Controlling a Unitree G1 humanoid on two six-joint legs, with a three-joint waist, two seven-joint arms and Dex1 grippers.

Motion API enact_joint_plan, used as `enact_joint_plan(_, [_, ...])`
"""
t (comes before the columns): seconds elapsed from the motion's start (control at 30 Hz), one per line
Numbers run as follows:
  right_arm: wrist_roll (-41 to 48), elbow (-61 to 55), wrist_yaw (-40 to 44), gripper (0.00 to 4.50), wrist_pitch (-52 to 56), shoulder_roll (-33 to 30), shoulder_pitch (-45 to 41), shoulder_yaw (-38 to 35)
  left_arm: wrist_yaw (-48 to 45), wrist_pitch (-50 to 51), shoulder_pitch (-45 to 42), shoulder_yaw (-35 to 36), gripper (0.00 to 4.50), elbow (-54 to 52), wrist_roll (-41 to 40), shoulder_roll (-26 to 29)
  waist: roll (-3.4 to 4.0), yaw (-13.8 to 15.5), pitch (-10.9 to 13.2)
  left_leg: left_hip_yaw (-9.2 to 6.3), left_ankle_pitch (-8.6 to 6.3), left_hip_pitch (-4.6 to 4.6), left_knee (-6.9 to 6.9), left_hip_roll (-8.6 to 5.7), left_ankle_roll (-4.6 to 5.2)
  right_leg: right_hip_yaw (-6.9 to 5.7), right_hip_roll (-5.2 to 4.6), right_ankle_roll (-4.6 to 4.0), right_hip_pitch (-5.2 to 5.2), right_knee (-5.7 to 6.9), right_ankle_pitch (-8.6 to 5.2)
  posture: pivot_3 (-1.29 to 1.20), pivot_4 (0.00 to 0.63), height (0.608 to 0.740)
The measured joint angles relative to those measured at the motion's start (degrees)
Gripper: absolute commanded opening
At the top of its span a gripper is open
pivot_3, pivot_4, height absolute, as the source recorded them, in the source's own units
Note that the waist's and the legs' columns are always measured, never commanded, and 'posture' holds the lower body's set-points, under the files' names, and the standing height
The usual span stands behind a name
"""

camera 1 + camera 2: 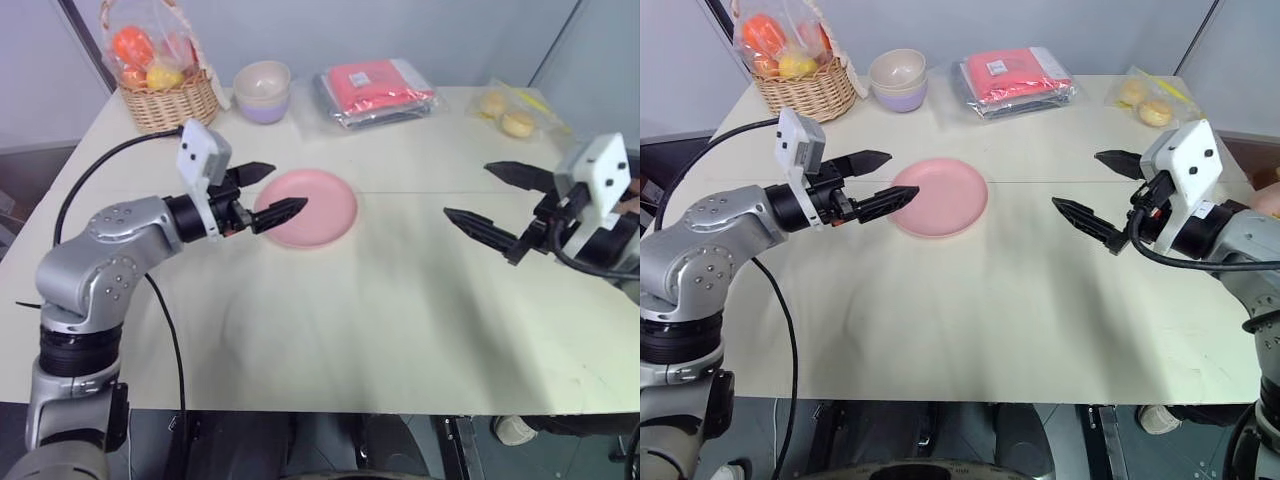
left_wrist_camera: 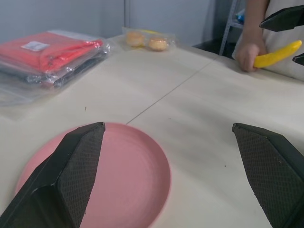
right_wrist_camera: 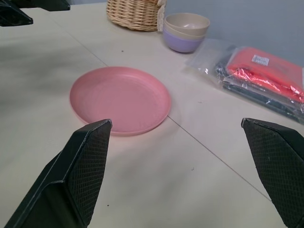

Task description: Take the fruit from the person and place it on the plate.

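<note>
The banana point(image 2: 278, 53) is in the person's hand point(image 2: 249, 51), seen from the left wrist view at the far right edge of the desk point(image 1: 400, 300), off the surface, its long axis running roughly along that edge with the free end tipped up and away from the hand. The hand covers one end; the forearm is cut off by the frame. In the head views only a sliver of the hand shows behind the right arm, and the banana itself cannot be made out there.

The right gripper point(image 1: 1095, 190) is the nearer one by far, jaws wide apart, holding nothing, aimed in across the desk toward the plate point(image 1: 940, 196), so the banana lies behind and outboard of it; it would likely need to turn outward. Its black tips poke in just beside the banana in the left wrist view. The left gripper point(image 1: 268, 193) hovers over the plate's near-left rim, jaws apart, empty, well apart from the banana. The plate sits mid-desk, bare.
</note>
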Motion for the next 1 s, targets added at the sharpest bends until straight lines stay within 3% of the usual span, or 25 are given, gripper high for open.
enact_joint_plan(1.0, [-0.6, 1.2, 0.4, 4.47, -1.6, -0.4, -1.6, 2.3, 3.4, 1.2, 0.4, 3.4, 4.50, -1.6, -3.0, 0.4, 0.00, 0.0, 0.0, 0.00, 0.00, 0.00, 0.00, 0.00, 0.00, 0.00, 0.00, 0.00, 0.00, 0.00, 0.00, 0.00, 0.150, 0.740])
